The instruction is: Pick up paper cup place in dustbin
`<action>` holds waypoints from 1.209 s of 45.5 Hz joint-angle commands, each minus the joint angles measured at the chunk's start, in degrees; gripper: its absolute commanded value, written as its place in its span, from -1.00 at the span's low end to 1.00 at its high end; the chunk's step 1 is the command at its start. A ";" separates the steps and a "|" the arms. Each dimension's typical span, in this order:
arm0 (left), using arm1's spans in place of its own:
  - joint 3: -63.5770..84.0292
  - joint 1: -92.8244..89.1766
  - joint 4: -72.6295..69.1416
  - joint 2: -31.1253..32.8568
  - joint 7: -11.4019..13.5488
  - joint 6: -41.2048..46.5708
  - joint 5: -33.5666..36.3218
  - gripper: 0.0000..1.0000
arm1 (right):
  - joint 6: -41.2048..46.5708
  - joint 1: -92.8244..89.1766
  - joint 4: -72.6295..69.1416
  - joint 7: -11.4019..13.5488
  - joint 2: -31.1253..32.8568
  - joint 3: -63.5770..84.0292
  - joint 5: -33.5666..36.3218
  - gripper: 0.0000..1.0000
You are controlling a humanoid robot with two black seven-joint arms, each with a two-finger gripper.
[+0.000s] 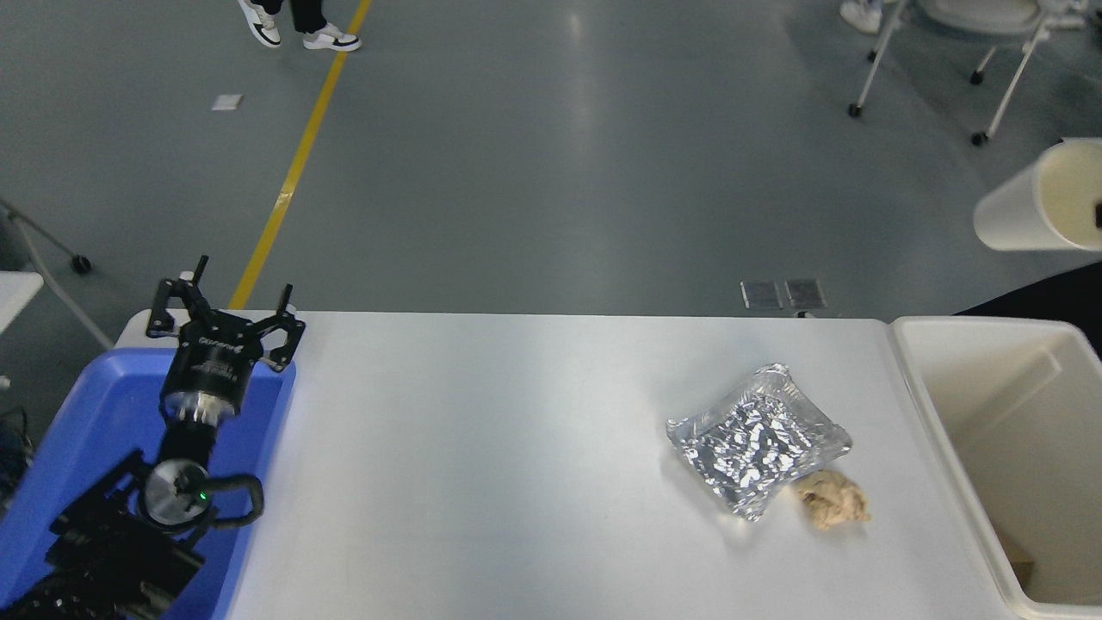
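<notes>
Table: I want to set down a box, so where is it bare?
The table is bare across its wide middle, from the blue tray and the parked left claw to the foil pouch. Crowded at right: pouch, paper ball and dustbin sit close together.

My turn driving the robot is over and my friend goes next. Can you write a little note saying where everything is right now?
Left gripper: open, parked over the far end of the blue tray.
Right gripper: almost out of view at the right edge, shut on the paper cup.
Paper cup: in the air, tipped sideways, seen above the dustbin in the picture.
Done: cup picked up off the white table.
Left: bring it over the dustbin's opening and let go.
Leave alone: the silver foil pouch and the crumpled tan paper ball.
</notes>
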State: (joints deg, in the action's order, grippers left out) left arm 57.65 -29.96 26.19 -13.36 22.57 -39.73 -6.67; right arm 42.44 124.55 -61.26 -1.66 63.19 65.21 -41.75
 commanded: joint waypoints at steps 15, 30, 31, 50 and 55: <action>0.00 -0.10 0.00 0.00 -0.07 0.00 -0.01 1.00 | -28.11 -68.90 31.01 -2.56 -10.00 -31.71 24.25 -1.00; 0.00 -0.10 0.01 0.00 -0.07 0.00 -0.01 1.00 | -34.35 -84.99 40.69 -0.45 -23.10 -46.31 25.75 -1.00; 0.00 -0.10 0.00 0.00 0.02 0.00 -0.01 1.00 | -34.79 -85.70 41.05 -0.36 -23.89 -47.10 26.02 -1.00; 0.00 -0.10 0.00 0.00 -0.07 0.00 -0.01 1.00 | -34.97 -88.87 40.70 0.43 -26.71 -52.12 26.11 1.00; 0.00 -0.10 0.00 0.00 -0.07 0.00 -0.01 1.00 | -34.79 -88.35 40.44 0.43 -26.80 -52.20 25.84 1.00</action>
State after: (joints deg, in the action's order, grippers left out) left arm 57.66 -30.06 26.20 -13.36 22.51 -39.73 -6.67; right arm 7.67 37.28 -20.72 -1.46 37.54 14.81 -15.93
